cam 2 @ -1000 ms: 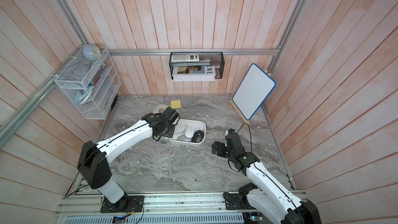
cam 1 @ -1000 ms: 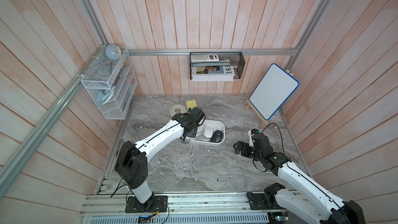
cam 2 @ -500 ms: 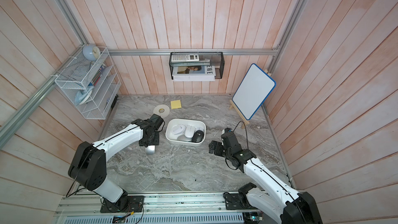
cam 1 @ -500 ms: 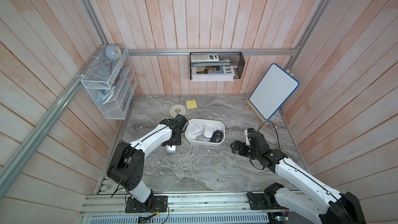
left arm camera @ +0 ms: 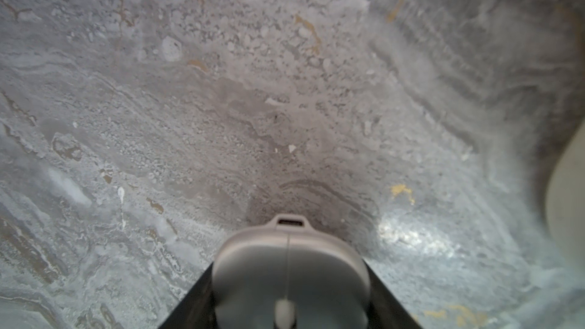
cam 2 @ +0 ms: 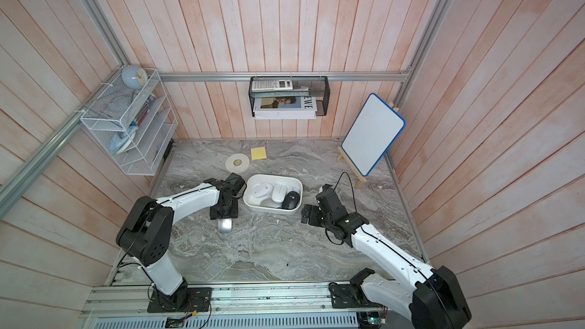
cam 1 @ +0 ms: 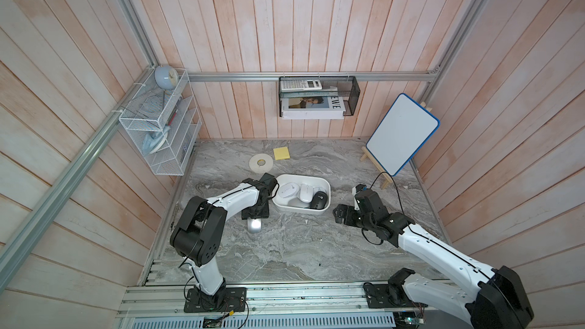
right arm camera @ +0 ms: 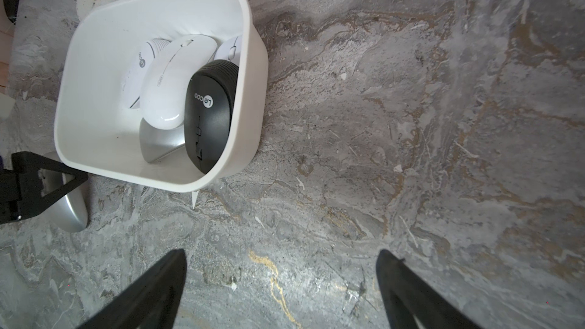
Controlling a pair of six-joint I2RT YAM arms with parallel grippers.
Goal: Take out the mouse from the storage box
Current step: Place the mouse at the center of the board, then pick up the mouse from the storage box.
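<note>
The white storage box (cam 1: 300, 212) (cam 2: 273, 176) (right arm camera: 250, 106) stands mid-table and holds a black mouse (cam 1: 319, 200) (right arm camera: 210, 112), a white mouse (cam 1: 305, 193) (right arm camera: 171, 83) and other pale ones. Just left of the box, my left gripper (cam 1: 255, 219) (cam 2: 224, 217) (left arm camera: 289, 295) is shut on a silver mouse (cam 1: 254, 226) (cam 2: 225, 226) (left arm camera: 289, 267) (right arm camera: 68, 207), low at the marble table. Black fingers (left arm camera: 196, 299) flank it. Right of the box, my right gripper (cam 1: 340, 215) (cam 2: 305, 215) (right arm camera: 281, 254) hangs open over bare table, holding nothing.
A tape roll (cam 1: 261, 162) and a yellow sticky note (cam 1: 281, 153) lie behind the box. A whiteboard on an easel (cam 1: 402, 134) stands at the back right. A white wire rack (cam 1: 161, 131) and a black mesh basket (cam 1: 318, 99) hang on the walls.
My left gripper has left the box and swung left and toward me with the silver mouse, down to the table. The right gripper shifted slightly and stays open.
</note>
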